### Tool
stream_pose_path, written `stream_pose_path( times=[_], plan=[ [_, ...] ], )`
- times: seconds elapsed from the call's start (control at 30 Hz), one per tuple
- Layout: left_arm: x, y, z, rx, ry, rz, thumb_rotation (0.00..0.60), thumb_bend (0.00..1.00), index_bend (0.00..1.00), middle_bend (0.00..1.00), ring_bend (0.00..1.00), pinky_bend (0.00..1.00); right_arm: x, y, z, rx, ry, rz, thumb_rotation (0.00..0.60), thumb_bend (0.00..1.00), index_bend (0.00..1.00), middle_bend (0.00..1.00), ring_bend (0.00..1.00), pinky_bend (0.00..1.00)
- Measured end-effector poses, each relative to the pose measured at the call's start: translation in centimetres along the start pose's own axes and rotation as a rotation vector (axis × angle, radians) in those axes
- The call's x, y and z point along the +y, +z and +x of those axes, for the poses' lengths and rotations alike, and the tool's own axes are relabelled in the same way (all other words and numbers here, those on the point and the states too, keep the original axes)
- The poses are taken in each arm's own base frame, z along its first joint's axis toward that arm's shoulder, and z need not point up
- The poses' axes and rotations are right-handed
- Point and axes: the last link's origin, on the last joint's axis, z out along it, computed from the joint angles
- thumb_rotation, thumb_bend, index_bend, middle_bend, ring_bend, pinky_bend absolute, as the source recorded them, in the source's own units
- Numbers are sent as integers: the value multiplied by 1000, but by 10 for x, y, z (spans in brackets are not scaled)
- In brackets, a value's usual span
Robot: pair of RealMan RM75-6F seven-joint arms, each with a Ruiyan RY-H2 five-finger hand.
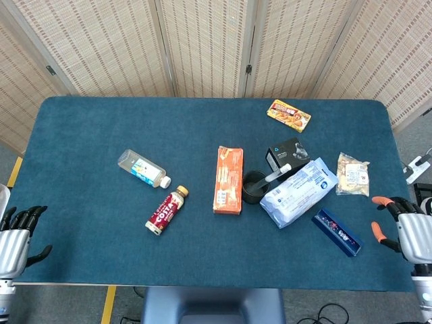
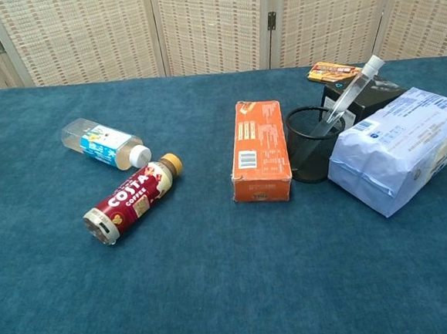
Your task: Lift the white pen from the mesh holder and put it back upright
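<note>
The white pen [image 1: 277,172] [image 2: 349,95] leans to the right inside the black mesh holder [image 1: 254,187] [image 2: 312,154] at the middle right of the blue table. My left hand [image 1: 13,237] hangs at the table's near left corner, fingers apart and holding nothing. At the near right edge my right hand [image 1: 405,228] is also empty with its fingers spread, well away from the holder. Neither hand shows in the chest view.
An orange box [image 1: 229,179] lies left of the holder, a pale blue bag [image 1: 299,192] and a black box [image 1: 287,154] to its right. Two bottles [image 1: 144,168] [image 1: 166,210] lie on the left. A dark blue packet [image 1: 337,231], a snack bag [image 1: 353,174] and an orange packet [image 1: 289,114] are on the right.
</note>
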Motion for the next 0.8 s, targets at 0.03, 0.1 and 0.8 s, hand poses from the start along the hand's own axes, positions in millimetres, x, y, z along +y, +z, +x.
stream_pose_path(
  times=[0.03, 0.1, 0.8],
  plan=[
    [0, 0, -1, -2, -2, 0, 600, 249, 181, 205, 203, 117, -1, 4, 0, -7, 4, 4, 600, 348, 314, 420, 247, 309],
    [-1, -1, -1, -5, -5, 1, 600, 250, 181, 205, 203, 117, -5, 13, -1, -25, 10, 11, 600, 348, 317, 421, 248, 310],
    [-3, -7, -3, -20, -6, 8, 600, 250, 181, 200, 202, 117, -73, 120, -19, -299, 444, 116, 600, 199, 0, 79, 48, 224]
  ],
)
